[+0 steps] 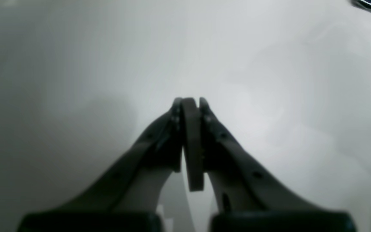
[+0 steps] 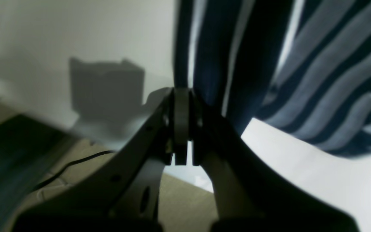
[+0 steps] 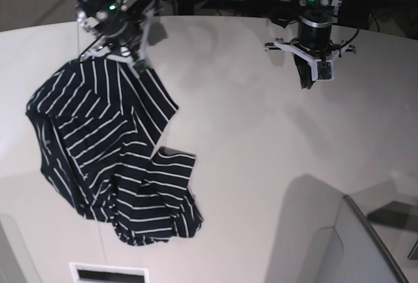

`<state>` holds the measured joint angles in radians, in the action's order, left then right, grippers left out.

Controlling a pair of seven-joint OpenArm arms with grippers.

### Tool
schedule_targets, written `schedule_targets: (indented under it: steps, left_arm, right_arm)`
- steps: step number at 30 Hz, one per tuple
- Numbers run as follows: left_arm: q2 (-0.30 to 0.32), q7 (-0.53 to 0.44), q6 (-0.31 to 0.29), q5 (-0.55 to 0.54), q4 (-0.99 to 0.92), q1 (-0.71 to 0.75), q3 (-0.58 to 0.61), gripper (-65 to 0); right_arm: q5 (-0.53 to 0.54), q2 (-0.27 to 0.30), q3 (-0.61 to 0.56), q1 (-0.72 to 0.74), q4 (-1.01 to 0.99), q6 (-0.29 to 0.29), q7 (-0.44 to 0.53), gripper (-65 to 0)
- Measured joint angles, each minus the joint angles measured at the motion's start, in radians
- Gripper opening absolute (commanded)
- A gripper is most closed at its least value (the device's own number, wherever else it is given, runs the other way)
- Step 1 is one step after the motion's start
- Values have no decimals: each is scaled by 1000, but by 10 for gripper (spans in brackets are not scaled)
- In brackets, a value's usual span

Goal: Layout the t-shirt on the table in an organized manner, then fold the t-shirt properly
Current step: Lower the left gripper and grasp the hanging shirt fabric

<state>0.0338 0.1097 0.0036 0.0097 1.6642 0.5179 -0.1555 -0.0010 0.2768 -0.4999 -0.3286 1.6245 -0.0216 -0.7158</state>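
The soft dark navy cloth t-shirt with thin white stripes (image 3: 114, 159) looks light and floppy. It will likely bend, droop and bunch up wherever it is not held, so it cannot be pushed flat like a board. It is not breakable, but thin cloth could slip out of a small pinch. Good places to take hold are probably the shoulders or the two bottom corners, one for each arm, so the cloth can be pulled wide and laid down smooth.

The t-shirt sits on the base view's left side of the big, smooth, pale white surface (image 3: 261, 146). Its top part is lifted up and the rest lies crumpled in folds, with one flap turned over near the bottom. It is not flat yet, so the laying out looks only just begun.

The right arm's fingers (image 2: 181, 93) are pressed together, with striped cloth hanging right beside them. In the base view the top of the t-shirt hangs from them, so they seem to be pinching its edge.

The left arm's fingers (image 1: 190, 101) are pressed together too, holding nothing. They hang over bare surface, well apart from the t-shirt.
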Motion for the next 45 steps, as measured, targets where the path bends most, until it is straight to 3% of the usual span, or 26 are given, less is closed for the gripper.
schedule_targets:
  steps: [7,13,20,21,23,25,28,32,36,45]
  left_arm:
    - [1,25,5,1,-87,-156,63,-650]
    - [2,307,-5,-4,-232,-426,255,-650]
    - [-3,362,0,-11,-279,-551,376,-650]
    - [-21,367,-2,-11,-280,-558,376,-625]
    - [-48,366,-2,-11,-297,-584,385,-462]
    - [-60,358,-5,-13,-349,-631,410,-339]
    - [-79,352,-55,-7,-486,-704,454,-263]
    - [-148,241,-108,-11,-675,-763,451,-258]
    - [-172,134,-108,-11,-800,-830,446,-258]
    - [-179,79,-106,-8,-1115,-1010,447,-260]
  right_arm:
    - [0,17,48,-9,0,3,0,-650]
    - [3,10,42,-7,0,3,1,-650]
    - [3,11,47,-7,0,4,1,-650]
    - [3,11,47,-7,0,4,1,-650]
    - [3,11,47,-7,0,4,1,-650]
    - [3,11,46,-7,0,4,0,-650]
    - [2,11,46,-6,0,4,0,-650]
    - [4,11,43,-7,0,4,1,-650]
    - [3,16,45,-6,-3,4,1,-650]
    - [0,14,44,2,-30,3,19,-650]
